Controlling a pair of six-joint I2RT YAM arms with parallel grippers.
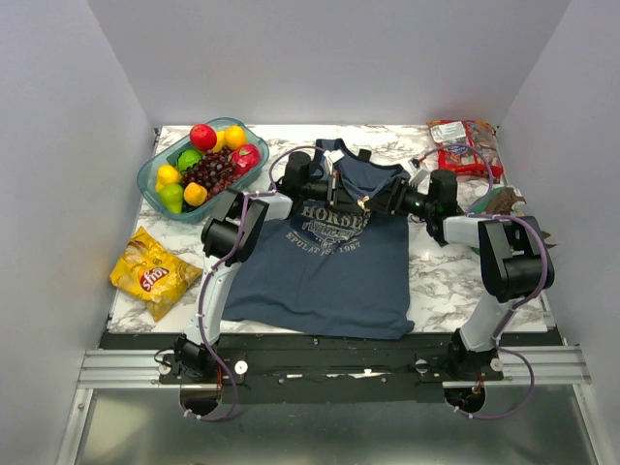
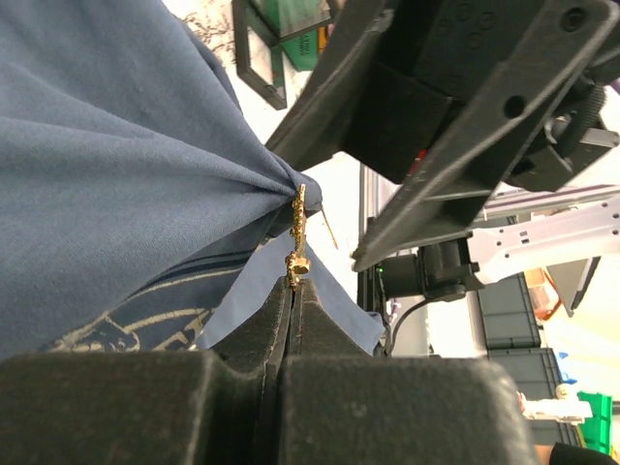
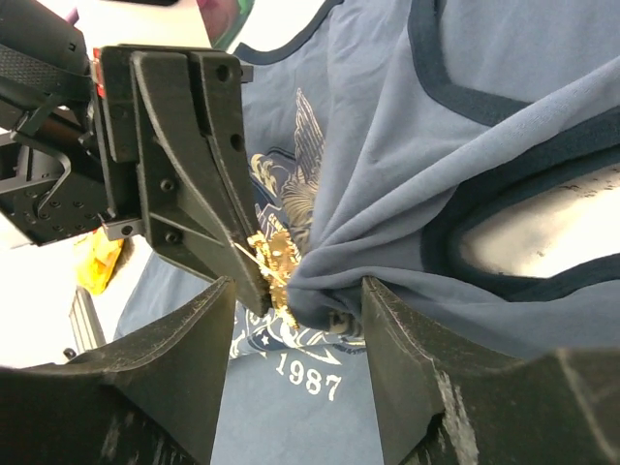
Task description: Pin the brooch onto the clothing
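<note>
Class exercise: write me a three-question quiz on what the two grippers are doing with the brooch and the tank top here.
1. True or false: the left gripper is shut on the brooch.
2. The jaws of the right gripper are: A) shut tight with nothing between; B) open around bunched fabric of the tank top; C) well clear of all cloth.
3. Fill in: the yellow chip bag lies on the ___ arm's side of the tank top.
Key: 1 true; 2 B; 3 left.

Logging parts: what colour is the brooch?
Gold; the brooch shows best in the left wrist view.
</note>
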